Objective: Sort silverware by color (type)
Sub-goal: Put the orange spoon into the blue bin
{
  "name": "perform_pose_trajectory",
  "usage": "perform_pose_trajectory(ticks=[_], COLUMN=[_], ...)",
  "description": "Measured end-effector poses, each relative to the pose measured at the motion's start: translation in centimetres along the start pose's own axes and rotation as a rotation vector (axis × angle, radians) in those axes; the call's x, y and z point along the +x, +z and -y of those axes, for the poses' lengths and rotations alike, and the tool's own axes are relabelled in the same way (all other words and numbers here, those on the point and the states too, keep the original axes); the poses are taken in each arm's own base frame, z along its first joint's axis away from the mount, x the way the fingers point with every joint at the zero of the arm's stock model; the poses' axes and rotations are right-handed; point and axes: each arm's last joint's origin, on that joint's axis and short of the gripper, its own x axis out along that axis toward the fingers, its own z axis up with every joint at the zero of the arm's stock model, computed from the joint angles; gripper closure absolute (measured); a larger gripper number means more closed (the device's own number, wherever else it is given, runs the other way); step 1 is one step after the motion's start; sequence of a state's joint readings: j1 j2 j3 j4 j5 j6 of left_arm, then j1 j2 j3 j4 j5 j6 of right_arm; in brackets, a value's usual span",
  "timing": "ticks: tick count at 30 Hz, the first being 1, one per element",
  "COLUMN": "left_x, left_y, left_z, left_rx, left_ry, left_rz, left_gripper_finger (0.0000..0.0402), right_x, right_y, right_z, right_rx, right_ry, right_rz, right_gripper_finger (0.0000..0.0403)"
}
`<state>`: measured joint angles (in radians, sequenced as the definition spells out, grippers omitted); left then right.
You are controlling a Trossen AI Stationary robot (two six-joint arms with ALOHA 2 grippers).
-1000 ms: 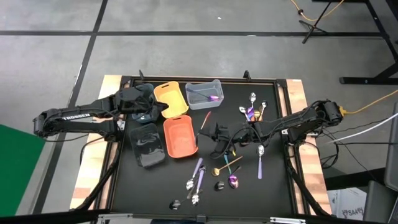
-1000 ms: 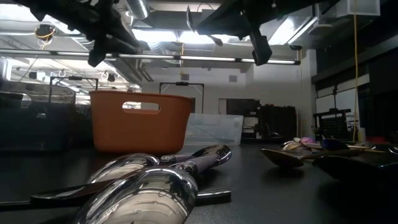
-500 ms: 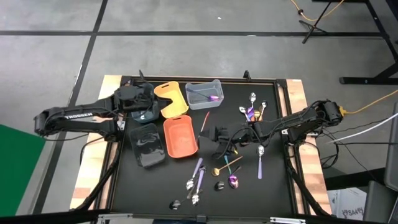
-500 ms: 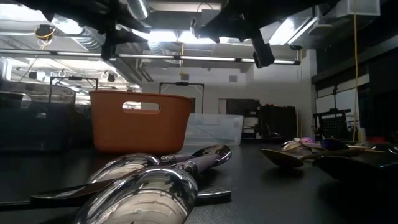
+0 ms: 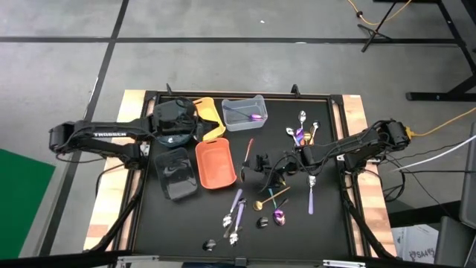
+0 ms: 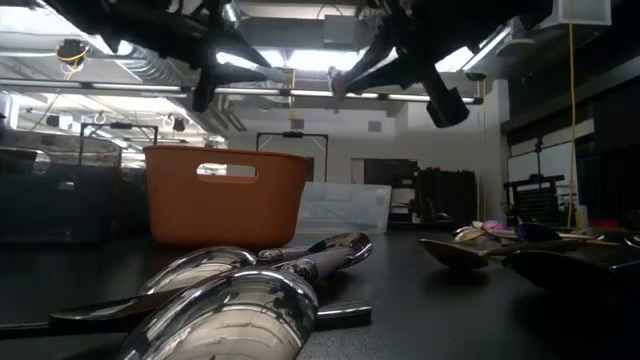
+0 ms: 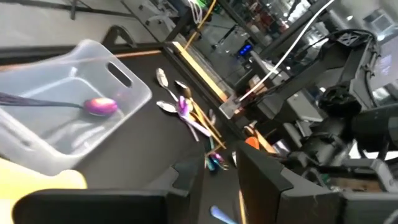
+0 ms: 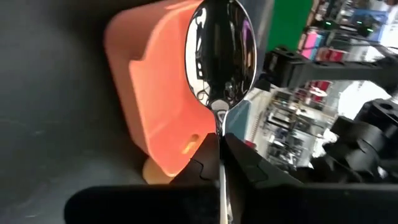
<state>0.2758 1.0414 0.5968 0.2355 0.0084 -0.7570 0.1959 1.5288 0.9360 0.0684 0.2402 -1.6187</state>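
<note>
Here we count five bins; the right end effector pinches one spoon, the left end effector part-open.

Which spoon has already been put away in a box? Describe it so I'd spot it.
Find the clear plastic bin at the far edge of the black table, beside the yellow bin. Inside lies one purple iridescent spoon, the only utensil in that bin.

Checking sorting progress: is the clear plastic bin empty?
Not empty. The clear plastic bin holds one purple iridescent spoon, lying on its floor in the left wrist view.
</note>
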Motion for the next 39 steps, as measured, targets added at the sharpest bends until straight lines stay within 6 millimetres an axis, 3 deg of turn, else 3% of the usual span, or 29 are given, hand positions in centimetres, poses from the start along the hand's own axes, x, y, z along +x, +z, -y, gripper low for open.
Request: perform_pose_trajectory(ticks=[11,25,32,39], left_x=[4.9,8.7,10.7,11.5], left_y=[-3.5,-7.5,-7.8,-7.8], left_z=[0.0,0.6,1.9,2.0], left_rx=[-0.097,-0.172,-0.168,-0.183], left_ry=[-0.080,-0.101,-0.130,-0.072], left_rz=[-0.050,-0.142,-0.167,-0.215], left_gripper_finger=[0.0315,0.0316,0.0316,0.0316], right_x=[0.0,0.0,0.0,0.0], right_y=[0.0,0.5,0.6,0.6], right_z=[-0.2,-0.3,-0.4,-0.4], right_rx=[0.033,0.157,0.179,0.176], right_ry=[0.019,0.034,0.052,0.051], right_rz=[0.017,0.164,0.189,0.190], right_gripper_finger=[0.0403,0.0403,0.0403,0.0403])
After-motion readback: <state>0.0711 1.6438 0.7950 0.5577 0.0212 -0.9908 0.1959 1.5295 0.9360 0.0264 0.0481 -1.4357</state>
